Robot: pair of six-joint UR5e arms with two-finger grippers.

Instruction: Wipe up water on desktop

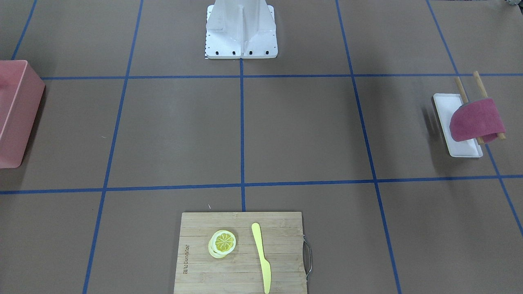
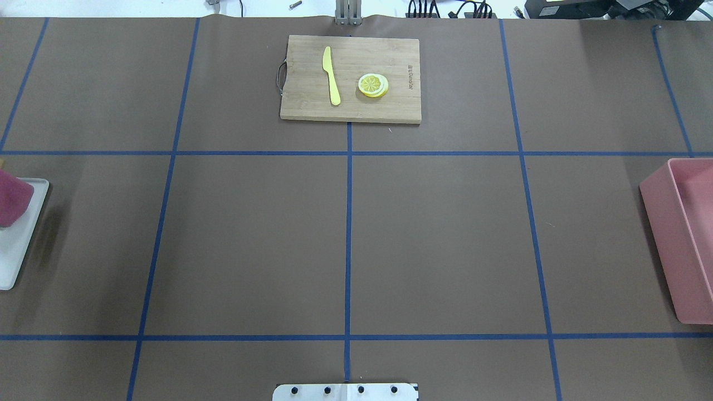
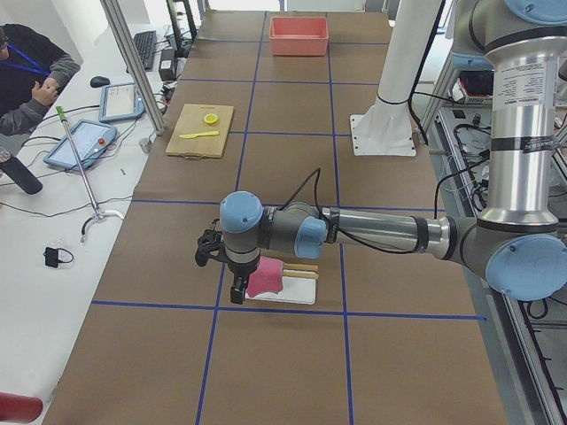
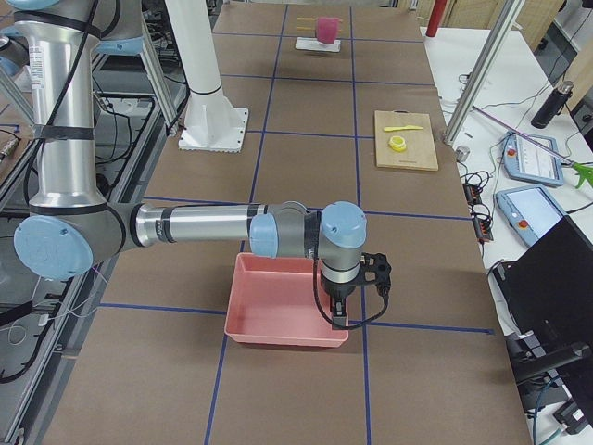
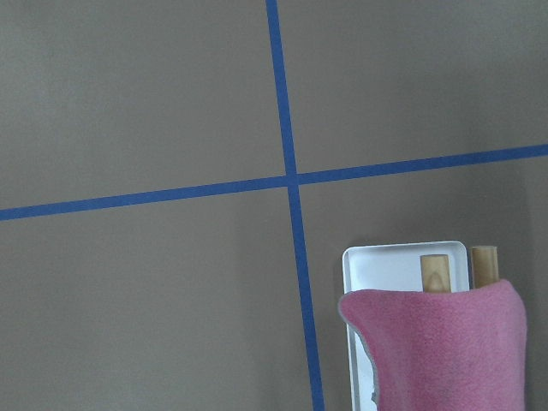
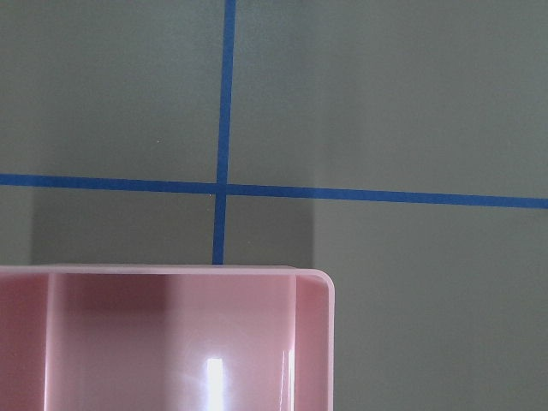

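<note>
1. Left edge, overhead view: cloth [image 2: 12, 197] draped on a rack [image 5: 435, 272] over a tray [image 2: 14, 267]; soft and light, likely best pinched at its top fold
2. Centre: desktop [image 2: 250, 239], stiff and matte, fills the frame; no water discernible
3. Side views: left gripper [image 3: 236, 294] near the cloth, right gripper [image 4: 338, 317] by the bin [image 2: 665, 245]; jaw state cannot be told
</note>
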